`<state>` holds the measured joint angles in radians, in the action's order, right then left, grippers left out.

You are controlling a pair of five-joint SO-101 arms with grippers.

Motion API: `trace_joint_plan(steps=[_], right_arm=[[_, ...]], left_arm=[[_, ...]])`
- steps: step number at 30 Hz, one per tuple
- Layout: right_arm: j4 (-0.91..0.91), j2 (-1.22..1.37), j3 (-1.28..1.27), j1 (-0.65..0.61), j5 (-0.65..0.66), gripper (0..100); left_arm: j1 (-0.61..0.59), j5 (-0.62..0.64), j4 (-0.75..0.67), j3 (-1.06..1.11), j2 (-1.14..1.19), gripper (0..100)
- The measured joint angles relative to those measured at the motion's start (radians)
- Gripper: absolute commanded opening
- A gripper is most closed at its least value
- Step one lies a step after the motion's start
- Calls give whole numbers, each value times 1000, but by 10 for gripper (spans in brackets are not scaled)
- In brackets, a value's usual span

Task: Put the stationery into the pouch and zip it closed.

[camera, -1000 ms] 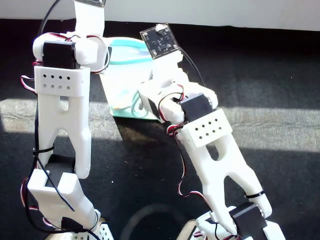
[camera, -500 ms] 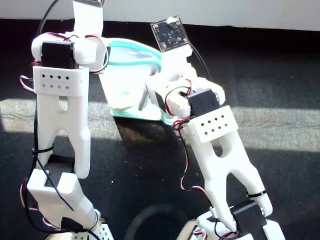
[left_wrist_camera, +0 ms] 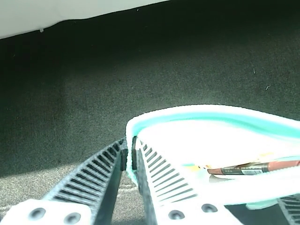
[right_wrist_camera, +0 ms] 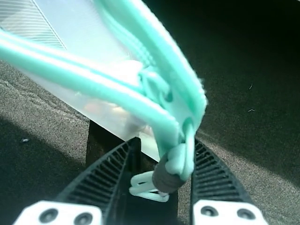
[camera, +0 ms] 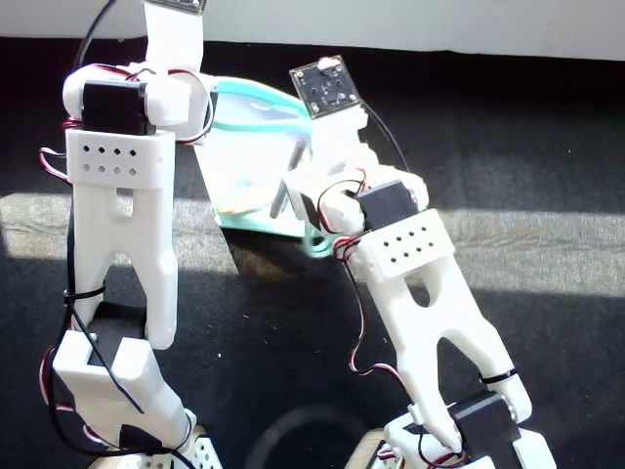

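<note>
A clear pouch (camera: 244,166) with a teal zipper hangs between my two arms above the black table. Inside it lies a brown pen (left_wrist_camera: 253,167) beside some pale stationery. My left gripper (left_wrist_camera: 130,157) is shut on the rim of the pouch (left_wrist_camera: 211,140) at one end of the mouth. At the other end my right gripper (right_wrist_camera: 165,142) is open around the zipper's end, with the teal zipper pull (right_wrist_camera: 164,180) and its dark knob between the fingers. In the high view the mouth gapes a little between the two teal zipper lines.
The black cloth table (camera: 527,147) runs open to the right and the front. A bright band of sunlight (camera: 547,249) crosses it. A white wall edge (left_wrist_camera: 47,18) runs along the back. The left arm (camera: 122,195) and right arm (camera: 410,254) stand well apart.
My right arm swung right with the pouch's zipper end, then came back a little to the left. The pouch mouth shows wider than a second ago. The left arm kept still.
</note>
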<state>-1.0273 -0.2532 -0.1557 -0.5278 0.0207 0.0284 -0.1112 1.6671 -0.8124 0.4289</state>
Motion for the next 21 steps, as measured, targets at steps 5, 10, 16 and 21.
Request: trace_joint_plan(steps=[5, 10, 16, 21], right_arm=[[0, 0, 0, 0, 0, 52], [8, 0, -2, 15, 0, 5], [-37, -37, 8, 61, 6, 5], [-133, -175, 68, 84, 137, 5]], left_arm=[[0, 0, 0, 0, 0, 9], [-2, 0, 0, 0, 0, 9], [0, 0, 0, 0, 0, 9], [3, -2, 0, 0, 0, 10]])
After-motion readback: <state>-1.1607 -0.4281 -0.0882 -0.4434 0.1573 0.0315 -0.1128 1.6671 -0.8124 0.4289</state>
